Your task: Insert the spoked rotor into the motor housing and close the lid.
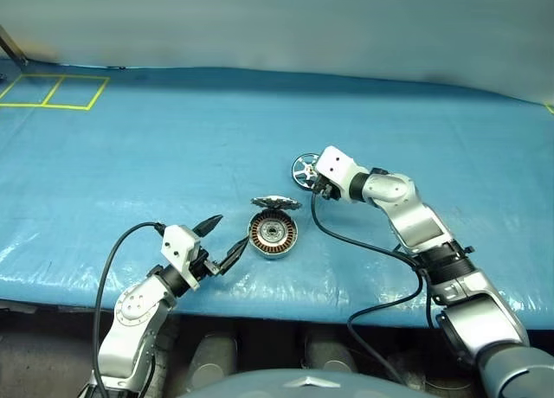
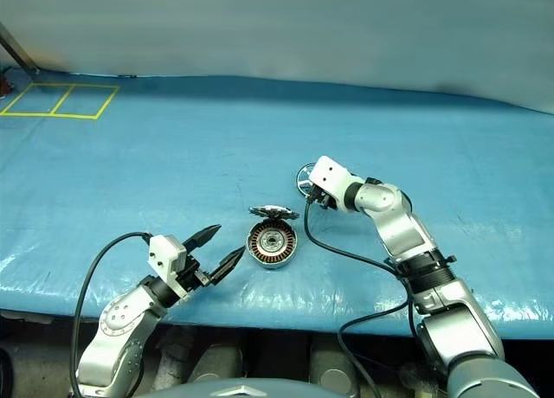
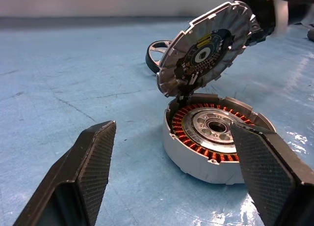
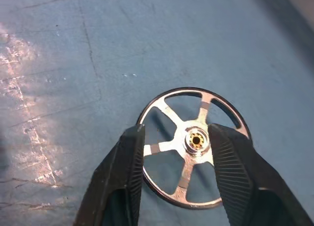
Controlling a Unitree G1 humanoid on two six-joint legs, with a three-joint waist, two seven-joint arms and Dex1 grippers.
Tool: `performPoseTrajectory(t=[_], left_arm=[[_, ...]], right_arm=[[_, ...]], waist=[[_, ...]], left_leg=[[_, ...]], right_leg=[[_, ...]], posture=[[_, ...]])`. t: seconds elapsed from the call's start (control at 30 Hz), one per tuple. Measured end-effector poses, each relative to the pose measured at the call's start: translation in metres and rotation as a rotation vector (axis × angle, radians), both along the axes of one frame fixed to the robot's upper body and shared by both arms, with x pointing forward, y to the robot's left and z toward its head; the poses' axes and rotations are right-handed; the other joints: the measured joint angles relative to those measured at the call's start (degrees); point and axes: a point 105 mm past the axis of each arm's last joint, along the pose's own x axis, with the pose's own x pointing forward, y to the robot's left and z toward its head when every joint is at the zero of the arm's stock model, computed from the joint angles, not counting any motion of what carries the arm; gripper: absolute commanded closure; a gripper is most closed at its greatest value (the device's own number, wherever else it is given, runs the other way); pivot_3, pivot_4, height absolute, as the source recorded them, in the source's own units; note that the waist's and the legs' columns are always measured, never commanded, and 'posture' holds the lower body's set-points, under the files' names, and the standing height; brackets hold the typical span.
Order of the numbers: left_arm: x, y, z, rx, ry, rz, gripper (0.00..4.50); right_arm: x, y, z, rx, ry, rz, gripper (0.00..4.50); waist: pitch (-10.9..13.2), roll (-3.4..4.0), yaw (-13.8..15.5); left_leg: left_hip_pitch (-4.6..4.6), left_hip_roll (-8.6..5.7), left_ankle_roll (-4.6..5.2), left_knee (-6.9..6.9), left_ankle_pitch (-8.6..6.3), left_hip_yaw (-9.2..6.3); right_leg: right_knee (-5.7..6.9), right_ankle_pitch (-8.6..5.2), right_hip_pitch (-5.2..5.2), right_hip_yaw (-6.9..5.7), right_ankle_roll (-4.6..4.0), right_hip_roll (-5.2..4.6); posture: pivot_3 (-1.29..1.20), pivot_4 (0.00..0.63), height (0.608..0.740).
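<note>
The motor housing (image 1: 273, 234) sits on the blue sheet near the front, its copper windings showing. Its lid (image 1: 275, 202) is hinged at the far rim and stands raised and tilted, inner face showing (image 3: 206, 46). The spoked rotor (image 1: 303, 167) lies flat just beyond and right of the housing. My right gripper (image 4: 176, 130) hangs open directly above the rotor (image 4: 196, 138), one finger (image 4: 125, 177) on each side of the hub as seen from the wrist. My left gripper (image 1: 232, 230) is open and empty, level, just left of the housing (image 3: 211, 137).
A wrinkled blue sheet (image 1: 173, 147) covers the table, and its front edge runs under my arms. Yellow tape squares (image 1: 52, 91) mark the far left corner. Black cables (image 1: 355, 242) trail from both wrists.
</note>
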Motion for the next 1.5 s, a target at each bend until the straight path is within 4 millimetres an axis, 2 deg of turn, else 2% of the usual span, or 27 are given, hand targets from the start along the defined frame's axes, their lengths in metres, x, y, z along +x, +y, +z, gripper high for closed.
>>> performPoseTrajectory(t=[0.2, 0.4, 0.63, 0.77, 0.97, 1.13, 1.27, 1.43, 1.5], left_arm=[[-0.003, 0.002, -0.004, 0.003, 0.015, 0.019, 0.52], [-0.004, 0.003, -0.006, 0.005, 0.022, 0.025, 0.52], [-0.004, 0.003, -0.006, 0.008, 0.026, 0.03, 0.52], [0.0, 0.004, -0.002, 0.016, 0.013, 0.024, 0.52], [0.016, 0.019, 0.02, 0.079, -0.049, -0.002, 0.52], [0.015, 0.018, 0.025, 0.074, -0.03, -0.066, 0.52], [0.013, 0.015, 0.027, 0.072, -0.026, -0.096, 0.52], [0.012, 0.012, 0.025, 0.066, -0.021, -0.107, 0.52], [0.012, 0.011, 0.025, 0.061, -0.021, -0.107, 0.52]], right_arm=[[0.02, 0.002, 0.007, -0.085, -0.031, 0.034, 1.95], [0.023, -0.005, 0.001, -0.226, -0.05, 0.104, 1.95], [0.028, -0.008, 0.031, -0.33, -0.126, 0.193, 1.95], [0.027, -0.003, 0.02, -0.368, -0.106, 0.229, 1.95], [0.026, -0.001, 0.007, -0.425, -0.099, 0.259, 1.95], [0.028, -0.007, 0.002, -0.5, -0.121, 0.27, 1.95], [0.028, -0.011, 0.001, -0.552, -0.141, 0.288, 1.95], [0.025, 0.002, 0.012, -0.459, -0.138, 0.311, 1.95], [0.027, 0.003, 0.016, -0.473, -0.156, 0.31, 1.95]], waist=[[0.0, 0.01, 0.02], [0.0, 0.01, 0.01], [0.0, 0.03, -0.12], [0.01, 0.03, -0.05], [0.0, 0.04, -0.04], [0.0, 0.04, -0.15], [0.0, 0.04, -0.11], [0.0, 0.04, -0.35], [0.0, 0.04, -0.23]], left_leg=[[-0.24, -0.01, -0.01, 0.01, 0.0, -0.02], [-0.49, -0.02, -0.02, 0.09, 0.01, -0.02], [-0.55, 0.0, -0.04, 0.08, 0.02, 0.05], [-0.57, -0.01, -0.07, 0.1, 0.05, 0.04], [-0.59, -0.02, -0.12, 0.15, 0.08, 0.04], [-0.6, -0.01, -0.2, 0.14, 0.12, 0.08], [-0.59, -0.01, -0.18, 0.15, 0.11, 0.08], [-0.59, 0.01, -0.14, 0.16, 0.09, 0.07], [-0.59, 0.0, -0.14, 0.17, 0.09, 0.08]], right_leg=[[0.02, 0.01, -0.23, -0.03, 0.0, -0.02], [0.05, 0.02, -0.47, -0.03, 0.01, -0.02], [0.17, 0.04, -0.64, 0.01, -0.01, -0.02], [0.24, 0.05, -0.66, 0.01, -0.02, -0.02], [0.32, 0.06, -0.71, 0.01, -0.04, -0.01], [0.32, 0.06, -0.74, 0.04, -0.03, -0.01], [0.33, 0.06, -0.74, 0.04, -0.04, -0.01], [0.39, 0.07, -0.76, 0.04, -0.06, -0.01], [0.39, 0.08, -0.76, 0.05, -0.05, -0.01]], posture=[[0.0, 0.15, 0.74], [0.0, 0.15, 0.74], [0.0, 0.15, 0.74], [0.0, 0.15, 0.74], [0.0, 0.15, 0.74], [0.0, 0.15, 0.74], [0.0, 0.15, 0.74], [0.0, 0.15, 0.74], [0.0, 0.15, 0.74]])
